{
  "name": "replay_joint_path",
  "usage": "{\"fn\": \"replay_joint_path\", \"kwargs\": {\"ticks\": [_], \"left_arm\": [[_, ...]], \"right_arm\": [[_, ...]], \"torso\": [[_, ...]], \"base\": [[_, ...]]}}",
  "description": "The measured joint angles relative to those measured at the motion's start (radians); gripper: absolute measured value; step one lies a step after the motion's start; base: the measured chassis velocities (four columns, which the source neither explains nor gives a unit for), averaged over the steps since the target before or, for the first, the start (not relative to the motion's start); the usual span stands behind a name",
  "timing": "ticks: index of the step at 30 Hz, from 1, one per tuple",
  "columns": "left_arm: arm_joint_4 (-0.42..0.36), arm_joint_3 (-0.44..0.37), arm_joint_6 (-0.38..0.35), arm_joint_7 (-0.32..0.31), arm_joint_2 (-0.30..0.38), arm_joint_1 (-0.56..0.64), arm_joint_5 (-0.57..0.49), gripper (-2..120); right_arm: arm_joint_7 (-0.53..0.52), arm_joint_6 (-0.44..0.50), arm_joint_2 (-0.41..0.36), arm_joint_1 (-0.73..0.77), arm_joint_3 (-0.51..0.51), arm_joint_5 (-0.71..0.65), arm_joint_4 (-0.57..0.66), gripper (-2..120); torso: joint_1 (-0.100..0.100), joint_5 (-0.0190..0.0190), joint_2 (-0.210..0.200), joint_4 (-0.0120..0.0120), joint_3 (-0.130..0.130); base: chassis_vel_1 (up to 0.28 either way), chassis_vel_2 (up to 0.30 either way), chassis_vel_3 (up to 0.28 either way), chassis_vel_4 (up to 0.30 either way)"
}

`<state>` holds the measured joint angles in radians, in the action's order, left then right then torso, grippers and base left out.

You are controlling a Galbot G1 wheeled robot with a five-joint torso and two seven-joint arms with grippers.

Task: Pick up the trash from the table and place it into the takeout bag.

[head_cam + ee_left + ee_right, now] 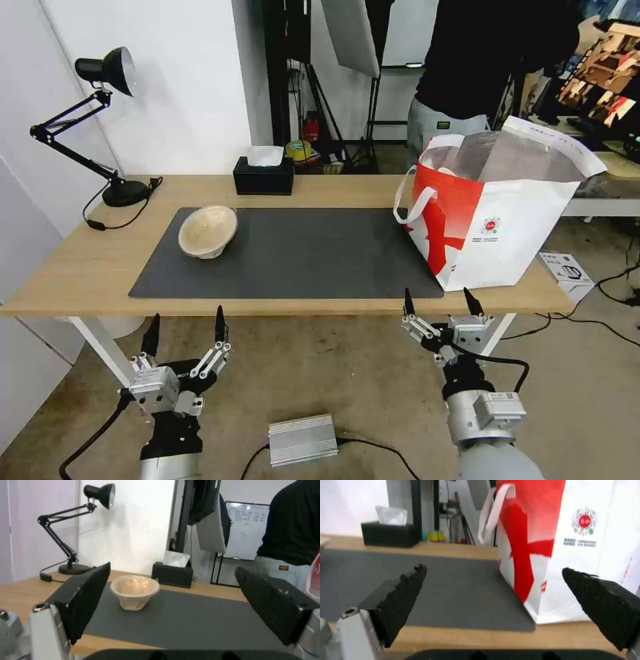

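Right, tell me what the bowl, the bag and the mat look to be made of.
Bowl: probably moulded paper pulp, since it is tan, matte and faintly mottled. Takeout bag: likely woven or non-woven plastic fabric, printed white and red, with a shiny silver foil-like lining at its mouth. Mat: dark grey, flat and matte, possibly felt or leatherette.

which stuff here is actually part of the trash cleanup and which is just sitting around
Part of the job:
tan pulp bowl, upright on the mat
takeout bag, open, at the table's right end
left gripper and right gripper, both open, below the table's front edge

Just lying about:
black tissue box
desk lamp
dark grey mat
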<state>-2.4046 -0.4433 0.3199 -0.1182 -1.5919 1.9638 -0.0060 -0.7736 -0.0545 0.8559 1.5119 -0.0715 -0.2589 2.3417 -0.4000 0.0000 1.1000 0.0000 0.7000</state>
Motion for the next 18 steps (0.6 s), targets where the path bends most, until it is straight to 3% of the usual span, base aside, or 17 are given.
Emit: {"fn": "replay_joint_path", "kwargs": {"ticks": [18], "left_arm": [[0.003, -0.001, 0.0, 0.0, 0.001, -0.004, -0.001, 100]], "right_arm": [[-0.027, -0.075, -0.008, 0.022, 0.011, -0.009, -0.001, 100]], "torso": [[0.0, -0.0001, 0.0, 0.0001, 0.0]], "base": [[0.0, 0.0, 0.0, 0.0]]}}
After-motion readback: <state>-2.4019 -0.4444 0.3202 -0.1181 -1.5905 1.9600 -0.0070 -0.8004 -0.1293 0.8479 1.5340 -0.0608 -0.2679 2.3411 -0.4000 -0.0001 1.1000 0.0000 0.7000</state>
